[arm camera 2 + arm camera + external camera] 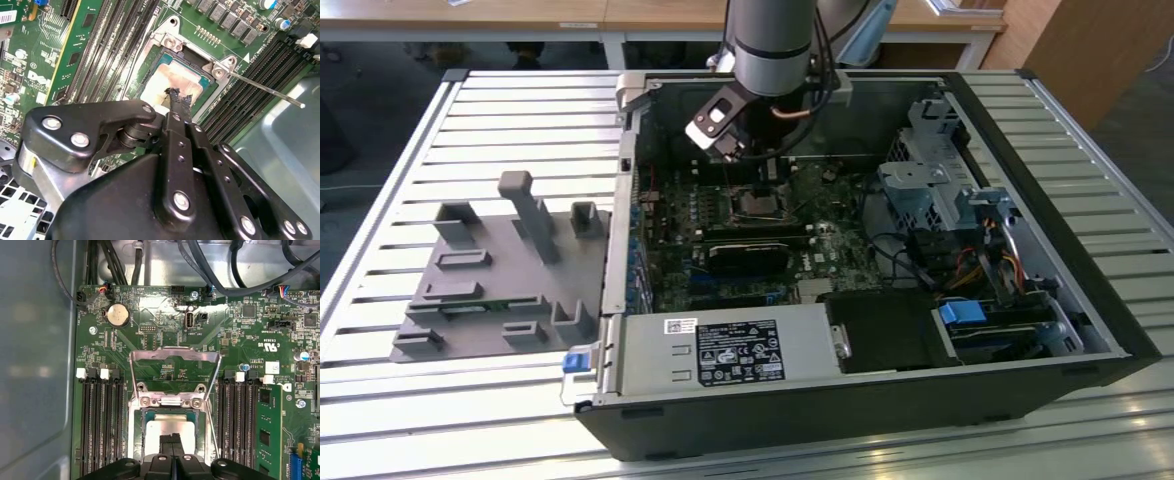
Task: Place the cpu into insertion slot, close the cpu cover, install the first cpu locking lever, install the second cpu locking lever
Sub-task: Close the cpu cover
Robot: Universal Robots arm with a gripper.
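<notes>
First wrist view: cpu (152,437) in insertion slot (150,415); cpu cover (175,356) open; fingers (166,445) closed, empty, above cpu.

Arm (774,40) vertical, wrist down; gripper (178,98) fingers pressed together, nothing held; tips over the cpu (167,80).

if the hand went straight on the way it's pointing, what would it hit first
Most likely the flat, square, silvery-beige metal cpu set into the green circuit board: in both wrist views the black hand points at its top. How much gap remains cannot be told.
</notes>
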